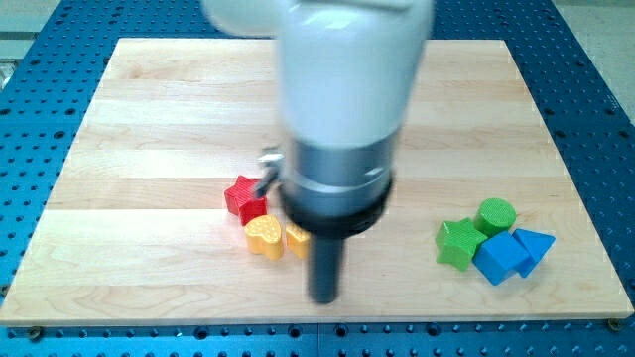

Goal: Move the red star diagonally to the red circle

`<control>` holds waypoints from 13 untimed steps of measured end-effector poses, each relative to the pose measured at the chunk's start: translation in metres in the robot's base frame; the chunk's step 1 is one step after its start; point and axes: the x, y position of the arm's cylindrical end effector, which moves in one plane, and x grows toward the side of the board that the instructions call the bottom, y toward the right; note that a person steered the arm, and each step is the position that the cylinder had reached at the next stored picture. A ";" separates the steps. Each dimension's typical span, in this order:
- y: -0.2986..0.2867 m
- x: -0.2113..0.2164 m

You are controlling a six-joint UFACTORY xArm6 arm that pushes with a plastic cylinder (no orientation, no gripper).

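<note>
A red star block (244,197) lies left of the board's centre, just left of the arm's body. My tip (324,298) is at the end of the dark rod, below and to the right of the red star, near the board's bottom edge. A yellow heart block (264,236) sits just below the red star, and another yellow block (296,238) lies beside it, partly hidden by the arm. No red circle shows; the arm hides much of the board's middle.
At the view's right a cluster stands together: a green star-like block (457,243), a green cylinder (495,214), a blue block (497,258) and a blue triangle (535,246). The wooden board (149,119) lies on a blue perforated table.
</note>
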 end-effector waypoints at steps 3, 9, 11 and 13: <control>-0.063 -0.132; -0.022 -0.213; 0.019 -0.231; 0.024 -0.305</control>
